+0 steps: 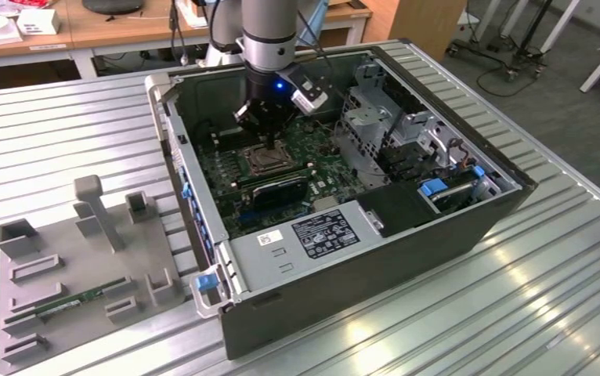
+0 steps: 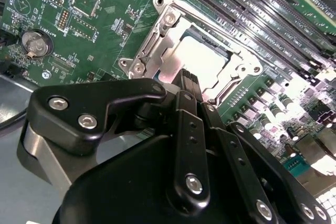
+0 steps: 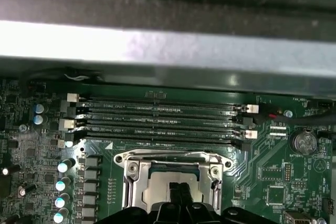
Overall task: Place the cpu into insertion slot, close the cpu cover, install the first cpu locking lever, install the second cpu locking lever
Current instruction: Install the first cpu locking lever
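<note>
Gripper [image 2: 188,80] pointing straight down into the case [image 1: 468,235], fingers pinched together, tips right over the cpu [image 2: 202,59] sitting in the slot [image 3: 170,182], cover [image 2: 157,40] down. Memory slots [image 3: 157,121] just beside.

circuit board [image 2: 121,19]: green | cpu cover [image 2: 157,40]: silver | end effector [image 2: 190,80]: black | memory slots [image 3: 157,119]: black

Overhead light is glaring off the slatted table [image 1: 551,313] and washing out the cpu [image 2: 197,59]; the case wall [image 3: 168,45] is blurring.
</note>
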`<move>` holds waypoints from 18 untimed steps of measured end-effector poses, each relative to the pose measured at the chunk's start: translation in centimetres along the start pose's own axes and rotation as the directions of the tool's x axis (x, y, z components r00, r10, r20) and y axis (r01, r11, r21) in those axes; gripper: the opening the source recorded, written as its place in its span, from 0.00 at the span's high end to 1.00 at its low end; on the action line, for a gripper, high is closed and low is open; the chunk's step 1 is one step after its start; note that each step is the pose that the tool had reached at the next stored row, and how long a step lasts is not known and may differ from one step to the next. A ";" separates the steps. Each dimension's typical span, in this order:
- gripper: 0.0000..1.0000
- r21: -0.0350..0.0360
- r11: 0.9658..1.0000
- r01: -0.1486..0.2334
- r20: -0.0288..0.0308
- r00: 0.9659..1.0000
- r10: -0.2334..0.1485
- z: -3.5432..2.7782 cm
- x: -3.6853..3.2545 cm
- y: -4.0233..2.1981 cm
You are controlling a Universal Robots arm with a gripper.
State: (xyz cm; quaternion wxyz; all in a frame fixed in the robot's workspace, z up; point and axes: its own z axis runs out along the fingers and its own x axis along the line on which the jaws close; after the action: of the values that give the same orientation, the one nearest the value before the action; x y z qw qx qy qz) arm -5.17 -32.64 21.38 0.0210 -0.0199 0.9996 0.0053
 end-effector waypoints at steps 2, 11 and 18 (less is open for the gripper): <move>0.89 0.000 1.000 0.000 0.000 1.000 0.000 0.00 0.05 -0.24; 0.89 0.000 1.000 0.000 0.000 1.000 0.000 -0.09 0.14 -0.90; 0.89 0.000 1.000 0.000 0.000 1.000 0.000 -0.43 0.13 -1.07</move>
State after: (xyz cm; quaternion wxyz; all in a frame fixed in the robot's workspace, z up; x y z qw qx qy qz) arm -5.28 -33.73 21.79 0.0212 -0.0199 0.9996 0.0054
